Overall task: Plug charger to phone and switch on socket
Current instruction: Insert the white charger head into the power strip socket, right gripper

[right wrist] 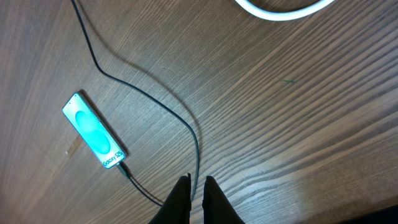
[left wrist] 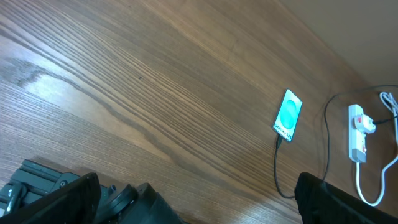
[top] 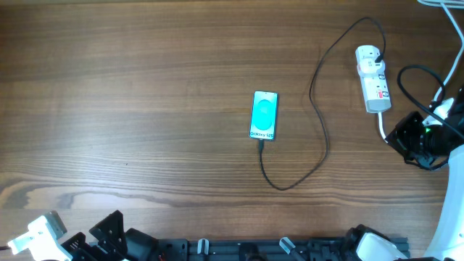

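Note:
The phone [top: 264,114] lies flat mid-table with its turquoise screen up; it also shows in the left wrist view [left wrist: 288,114] and the right wrist view [right wrist: 93,130]. The charger cable [top: 319,138] has its black plug tip [top: 262,143] in the phone's near end. It loops right and runs up to the white socket [top: 373,83] at the far right. My right gripper [top: 409,141] hovers just below the socket, its fingers [right wrist: 196,183] together and empty. My left gripper [top: 109,230] is open and empty [left wrist: 198,186] at the front left edge.
The socket's thick white cord [top: 382,127] curls from its near end toward my right arm, and more white cord [top: 453,22] lies at the far right corner. A black rail [top: 239,249] runs along the table's front edge.

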